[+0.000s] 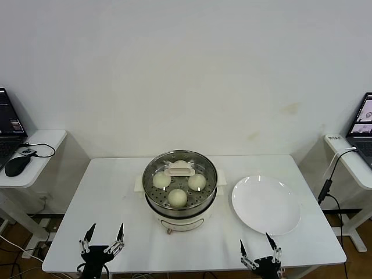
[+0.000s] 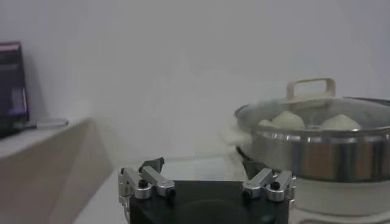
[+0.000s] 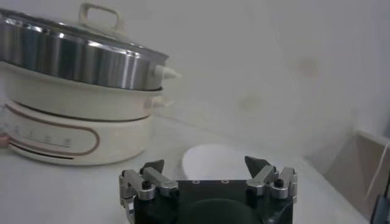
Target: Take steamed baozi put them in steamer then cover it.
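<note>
Steamer (image 1: 179, 195) of shiny stainless steel stands at the middle of the white desk (image 1: 110, 203), on a cream-white base with a thin reddish line looping round its front. Its cover (image 1: 180, 174), a clear glass lid with a metal rim and a cream-white bar handle, sits closed on top. Through the glass, four steamed baozi (image 1: 177, 197) can be counted on the perforated tray: smooth, round, cream-white buns, one nearest the robot and two behind it on either side of the handle. A fourth shows at the back, partly hidden behind the handle. One flat white plate (image 1: 266, 204) lies just beside the steamer on the robot's right, bare. Two pincers hang at the desk's near edge, well apart from the pot: the left pincer (image 1: 102, 235) in front of the left half, the right pincer (image 1: 259, 246) near the plate's front rim. Both have their fingers spread apart and hold nothing.
</note>
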Tool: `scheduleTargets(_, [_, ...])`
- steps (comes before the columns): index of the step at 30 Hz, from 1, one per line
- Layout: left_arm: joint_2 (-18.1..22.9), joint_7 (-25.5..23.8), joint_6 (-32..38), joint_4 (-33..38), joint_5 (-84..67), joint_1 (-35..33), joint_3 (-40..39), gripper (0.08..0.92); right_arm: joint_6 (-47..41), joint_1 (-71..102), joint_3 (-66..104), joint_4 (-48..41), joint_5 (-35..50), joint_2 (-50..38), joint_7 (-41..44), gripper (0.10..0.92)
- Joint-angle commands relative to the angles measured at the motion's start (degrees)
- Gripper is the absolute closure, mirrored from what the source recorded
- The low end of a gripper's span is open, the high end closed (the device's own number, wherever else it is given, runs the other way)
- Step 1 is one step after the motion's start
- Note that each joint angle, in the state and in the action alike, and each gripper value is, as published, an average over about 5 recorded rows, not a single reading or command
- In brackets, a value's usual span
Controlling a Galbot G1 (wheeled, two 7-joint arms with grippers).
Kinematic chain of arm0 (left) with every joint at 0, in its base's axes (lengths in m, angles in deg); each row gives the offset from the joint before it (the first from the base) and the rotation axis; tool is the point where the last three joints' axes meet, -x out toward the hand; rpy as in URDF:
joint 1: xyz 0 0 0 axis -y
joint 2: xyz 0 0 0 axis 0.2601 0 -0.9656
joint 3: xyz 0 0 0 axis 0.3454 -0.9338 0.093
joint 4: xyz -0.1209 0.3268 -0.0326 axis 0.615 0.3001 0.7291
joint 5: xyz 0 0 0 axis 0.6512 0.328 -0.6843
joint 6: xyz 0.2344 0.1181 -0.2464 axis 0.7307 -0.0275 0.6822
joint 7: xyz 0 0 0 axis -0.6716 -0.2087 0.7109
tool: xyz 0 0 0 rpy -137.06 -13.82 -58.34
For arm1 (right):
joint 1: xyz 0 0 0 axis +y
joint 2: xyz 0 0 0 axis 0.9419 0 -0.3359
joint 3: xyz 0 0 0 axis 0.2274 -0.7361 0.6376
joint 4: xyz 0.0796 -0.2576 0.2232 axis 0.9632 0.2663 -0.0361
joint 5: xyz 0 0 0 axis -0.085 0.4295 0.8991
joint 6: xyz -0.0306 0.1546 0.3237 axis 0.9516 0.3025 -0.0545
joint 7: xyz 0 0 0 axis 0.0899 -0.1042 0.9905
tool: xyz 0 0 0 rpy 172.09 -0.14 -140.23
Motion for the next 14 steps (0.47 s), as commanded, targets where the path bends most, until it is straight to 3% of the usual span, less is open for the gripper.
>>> scheduleTargets(1, [1.4, 0.7, 2.3, -2.8, -4.0, -2.1, 0.3, 0.177, -6.3, 3.0, -0.3, 4.5, 8.5, -2.3, 3.7, 0.203])
scheduleTargets(14, [2.4, -1.8, 0.5, -2.6, -1.8, -3.0, 0.3, 0.177, -10.3, 5.0, 0.7, 7.4, 8.7, -2.7, 6.5, 0.202])
